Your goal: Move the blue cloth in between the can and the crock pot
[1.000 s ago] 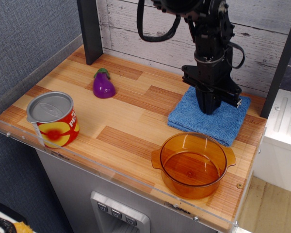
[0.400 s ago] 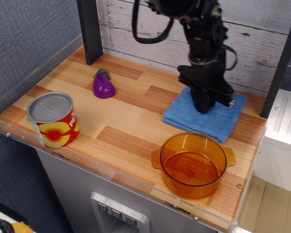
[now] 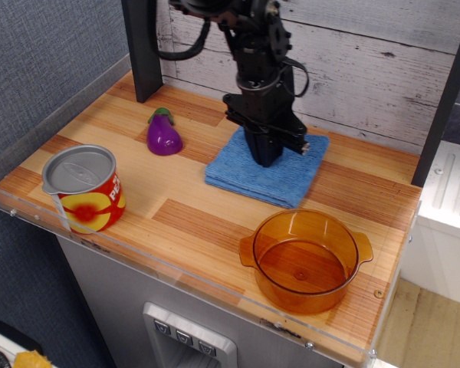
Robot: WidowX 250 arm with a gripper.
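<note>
The blue cloth (image 3: pixel 253 176) lies flat on the wooden tabletop, back of centre, just behind the crock pot. My black gripper (image 3: pixel 267 159) points straight down and presses on the cloth's middle; its fingers look shut together on the fabric. The can (image 3: pixel 83 188), red with a yellow label and a grey lid, stands at the front left. The amber crock pot (image 3: pixel 305 259) stands at the front right, lidless and empty.
A purple eggplant (image 3: pixel 163 133) lies at the back left. A dark post (image 3: pixel 142 46) stands at the back left corner, another at the right edge. A clear acrylic rim (image 3: pixel 176 268) runs along the front edge. A white plank wall is behind.
My gripper has slid left across the table and the blue cloth has moved left with it, from the back right to behind the gap left of the pot.
</note>
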